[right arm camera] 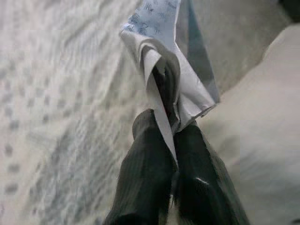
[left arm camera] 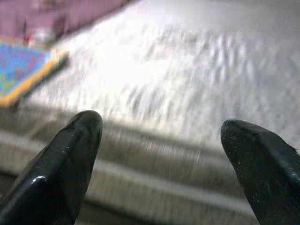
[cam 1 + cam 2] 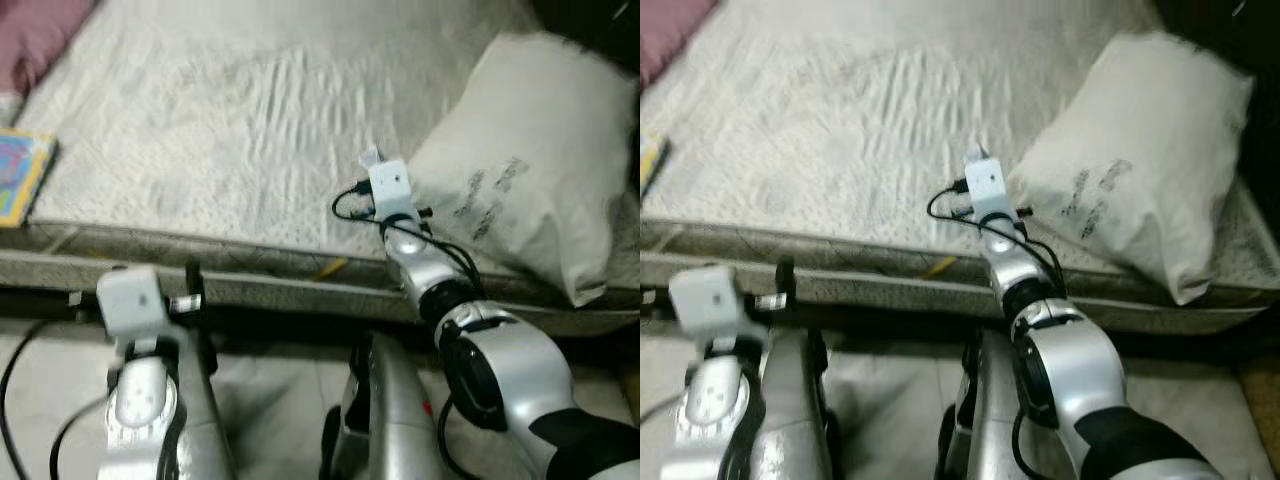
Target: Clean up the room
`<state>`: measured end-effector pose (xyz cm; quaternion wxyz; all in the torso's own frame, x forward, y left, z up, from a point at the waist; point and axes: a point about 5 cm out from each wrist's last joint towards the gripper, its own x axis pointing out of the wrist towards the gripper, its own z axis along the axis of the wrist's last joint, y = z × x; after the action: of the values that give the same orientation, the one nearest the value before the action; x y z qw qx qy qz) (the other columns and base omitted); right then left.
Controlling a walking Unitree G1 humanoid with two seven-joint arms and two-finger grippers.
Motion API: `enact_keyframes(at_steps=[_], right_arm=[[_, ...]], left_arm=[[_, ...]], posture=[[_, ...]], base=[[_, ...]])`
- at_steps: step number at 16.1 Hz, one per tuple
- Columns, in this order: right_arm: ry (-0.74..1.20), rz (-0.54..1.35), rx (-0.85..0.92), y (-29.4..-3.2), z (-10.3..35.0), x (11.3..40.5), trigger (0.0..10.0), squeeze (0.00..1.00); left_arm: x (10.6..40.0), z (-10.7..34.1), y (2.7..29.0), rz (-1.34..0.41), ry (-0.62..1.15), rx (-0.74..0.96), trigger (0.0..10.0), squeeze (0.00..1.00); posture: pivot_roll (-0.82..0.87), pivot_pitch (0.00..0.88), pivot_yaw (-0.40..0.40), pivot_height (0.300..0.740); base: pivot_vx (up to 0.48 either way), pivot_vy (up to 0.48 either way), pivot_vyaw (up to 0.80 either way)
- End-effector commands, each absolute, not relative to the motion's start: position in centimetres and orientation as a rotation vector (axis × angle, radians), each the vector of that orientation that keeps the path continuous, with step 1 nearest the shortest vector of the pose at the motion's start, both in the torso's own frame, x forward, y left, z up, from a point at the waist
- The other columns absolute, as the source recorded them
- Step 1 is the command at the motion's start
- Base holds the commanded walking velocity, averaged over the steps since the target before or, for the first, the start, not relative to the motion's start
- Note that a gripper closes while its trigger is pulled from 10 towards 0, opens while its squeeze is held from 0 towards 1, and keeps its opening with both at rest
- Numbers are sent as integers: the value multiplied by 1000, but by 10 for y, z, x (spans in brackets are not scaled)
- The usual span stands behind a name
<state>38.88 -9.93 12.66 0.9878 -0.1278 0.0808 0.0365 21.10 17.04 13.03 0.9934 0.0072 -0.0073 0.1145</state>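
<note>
Right gripper (image 1: 171,136) pinched together on crumpled white paper scrap (image 1: 166,56), over grey quilted mattress (image 3: 250,130), white pillow (image 3: 530,150) just beside. Left gripper (image 2: 159,140) spread apart, idle. Step, likely: carrying scrap; next needs bin.

A bedroom in a home: a bed (image 3: 250,140) with a pale quilted cover takes up most of the scene. A white pillow (image 3: 520,160) lies on it, a colourful book (image 3: 22,175) at its near edge, tiled floor (image 3: 270,400) beside it.
</note>
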Motion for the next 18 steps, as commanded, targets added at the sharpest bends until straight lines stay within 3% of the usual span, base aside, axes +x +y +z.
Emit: enact_keyframes(at_steps=[1,6,10,11,12,13,18], right_arm=[[175,55,-233,-107,126,390,0,0],[174,77,-105,-122,104,376,0,0],[108,79,12,-124,103,369,0,0],[76,90,41,-123,105,367,1647,0],[32,114,64,-121,108,364,10000,0],[-89,169,113,-119,120,353,10000,0],[-141,206,162,-122,125,341,10000,0]], left_arm=[[211,123,173,239,8,9,10000,0],[254,127,175,195,-64,11,10000,0],[267,126,179,227,-80,47,10000,0],[270,127,180,220,-92,52,10000,0],[275,128,180,211,-107,51,10000,0],[284,134,182,203,-143,50,10000,0],[268,109,191,232,-87,52,10000,0]], posture=[[178,0,-138,533],[70,0,-62,533],[21,0,-23,533],[15,0,-20,533],[10,0,-18,533],[12,0,-17,533],[-3,0,6,576]], base=[[0,0,0],[0,0,0],[0,0,0],[0,0,0],[0,0,0],[0,0,0],[0,0,0]])
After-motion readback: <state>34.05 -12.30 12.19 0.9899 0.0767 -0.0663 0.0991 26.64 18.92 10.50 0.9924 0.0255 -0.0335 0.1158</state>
